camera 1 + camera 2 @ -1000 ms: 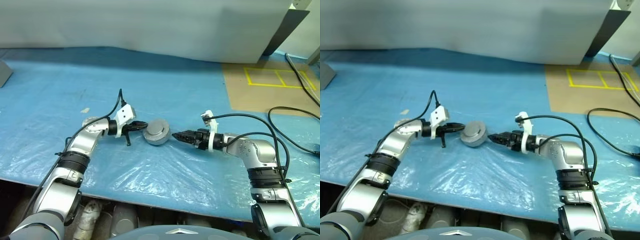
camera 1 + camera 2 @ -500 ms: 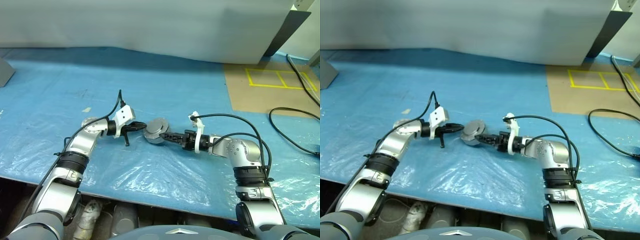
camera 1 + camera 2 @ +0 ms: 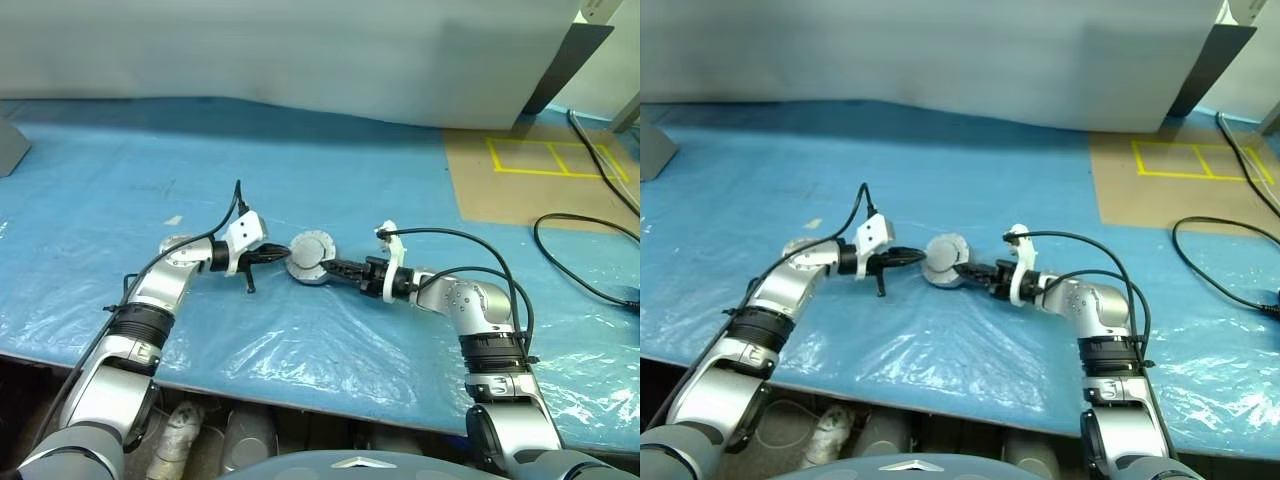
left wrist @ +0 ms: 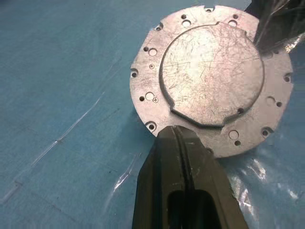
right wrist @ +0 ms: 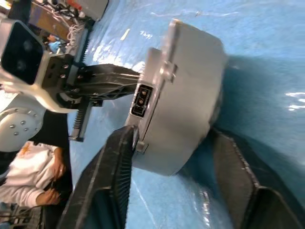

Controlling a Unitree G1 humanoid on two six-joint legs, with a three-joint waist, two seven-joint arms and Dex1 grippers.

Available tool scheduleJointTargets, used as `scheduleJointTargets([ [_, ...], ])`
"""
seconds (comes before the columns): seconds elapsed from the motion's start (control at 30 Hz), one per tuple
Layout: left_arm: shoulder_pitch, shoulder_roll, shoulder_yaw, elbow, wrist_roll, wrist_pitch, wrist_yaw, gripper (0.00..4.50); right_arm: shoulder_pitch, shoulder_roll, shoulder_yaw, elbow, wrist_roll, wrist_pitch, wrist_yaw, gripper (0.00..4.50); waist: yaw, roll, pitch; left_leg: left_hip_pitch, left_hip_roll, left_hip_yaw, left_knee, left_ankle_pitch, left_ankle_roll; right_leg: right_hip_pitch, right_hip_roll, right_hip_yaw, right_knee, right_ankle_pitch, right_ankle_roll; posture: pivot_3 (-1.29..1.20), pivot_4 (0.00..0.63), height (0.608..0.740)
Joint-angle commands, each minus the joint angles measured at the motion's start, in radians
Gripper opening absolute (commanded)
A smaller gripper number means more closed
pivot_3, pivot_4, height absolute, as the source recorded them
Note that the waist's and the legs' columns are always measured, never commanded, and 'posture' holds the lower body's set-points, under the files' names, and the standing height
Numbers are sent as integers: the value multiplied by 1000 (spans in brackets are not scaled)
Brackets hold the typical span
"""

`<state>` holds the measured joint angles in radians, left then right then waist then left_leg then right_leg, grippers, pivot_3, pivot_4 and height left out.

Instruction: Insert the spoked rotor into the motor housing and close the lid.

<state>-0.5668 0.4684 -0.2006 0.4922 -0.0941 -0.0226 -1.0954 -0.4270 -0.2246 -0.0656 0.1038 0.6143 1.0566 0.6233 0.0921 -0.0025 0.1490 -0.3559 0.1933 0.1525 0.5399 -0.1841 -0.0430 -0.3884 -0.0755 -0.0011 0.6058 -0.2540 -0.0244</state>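
Black fingers, right gripper [image 5: 167,191]: parted to either side of the round metal motor housing [image 3: 311,258], one finger [image 5: 114,157] against its side wall, the other just beside the opposite side; whether they are pressing yet I cannot tell.
Left gripper [image 4: 178,138]: fingers pressed fully together, holding nothing, tips at the housing's near-left rim.
Housing position: mid-table on the blue plastic sheet [image 3: 300,350], between the two grippers; it appears tipped up on edge, its flat silver face with the raised centre plate and screw holes turned toward the left gripper.
Key relation: housing lies straight ahead of the right gripper, to its left in the scene, with the thick round body spanning the gap between the fingers.
Nearer arm: both are at the housing; the right one straddles it.
Judgement: the right gripper seems about to clamp while the left steadies the rim.
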Motion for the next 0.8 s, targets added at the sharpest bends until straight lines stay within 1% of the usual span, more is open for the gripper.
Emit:
scheduleJointTargets([
  [0.03, 29, -6, -41, 34, 43, 18, -6, 0, 5, 2, 30, 2, -26, -14, -19, 1450, 1, 0, 0, 1, 0, 0, 0, 0, 0, 1, 0, 0, 0, -1, 2, 0, 150, 740],
  [0.07, 29, -7, -40, 34, 43, 17, -6, 0, 5, 0, 34, 2, -27, -16, -20, 1290, 3, 1, 0, 3, 0, 0, -1, 0, 0, 2, -1, 1, 0, -1, 2, 0, 150, 740],
  [0.1, 30, -7, -40, 33, 44, 17, -7, 0, 5, -2, 36, 1, -27, -17, -19, 1231, 5, 1, 0, 5, -1, 0, -3, 0, 0, 3, -1, 2, 0, -1, 3, 0, 150, 740],
  [0.23, 28, -7, -27, 23, 35, 20, -3, 0, 4, -2, 38, 3, -27, -18, -25, 1222, 5, 1, -1, 5, -2, 0, -5, 0, 0, 3, -2, 2, -1, -2, 3, 0, 150, 740],
  [0.33, -9, -17, 44, 1, -27, 67, 23, 0, 1, 7, 31, 6, -12, 6, -29, 1222, 4, 1, -1, 4, -1, 0, -5, 0, 0, 2, -2, 2, -1, -1, 3, 0, 150, 740],
  [0.43, -27, 1, 115, -64, -123, 154, -19, 0, 0, 16, 25, -1, 7, 34, -33, 1222, -1, 1, 0, 2, -1, 0, -5, 0, 0, -1, -1, 2, -1, 1, -1, 0, 150, 740],
  [0.5, -27, 29, 172, -142, -225, 278, -63, 0, -9, 31, -16, 9, 41, 74, -45, 1222, -10, 0, 0, -4, -1, 0, -5, 0, 0, -6, 0, 2, 0, 3, -5, 0, 150, 740],
  [0.57, -25, 55, 228, -207, -318, 402, -81, 0, -24, 45, -69, 34, 84, 115, -56, 1222, -24, 0, 0, -14, -2, 1, -3, 1, -1, -16, 3, 0, 1, 3, -6, 0, 150, 740],
  [0.6, -17, 67, 246, -226, -344, 442, -80, 0, -31, 51, -99, 45, 111, 139, -58, 1222, -26, 0, 0, -15, -2, 0, -3, 1, -1, -17, 4, -1, 2, 6, -3, 0, 150, 740],
  [0.8, 49, 96, 308, -291, -417, 599, -25, 0, -56, 94, -239, 17, 259, 223, -87, 1222, -21, 1, 2, -20, 1, -2, -3, -1, -4, -18, 7, -5, -2, 5, -4, 0, 150, 740],
])
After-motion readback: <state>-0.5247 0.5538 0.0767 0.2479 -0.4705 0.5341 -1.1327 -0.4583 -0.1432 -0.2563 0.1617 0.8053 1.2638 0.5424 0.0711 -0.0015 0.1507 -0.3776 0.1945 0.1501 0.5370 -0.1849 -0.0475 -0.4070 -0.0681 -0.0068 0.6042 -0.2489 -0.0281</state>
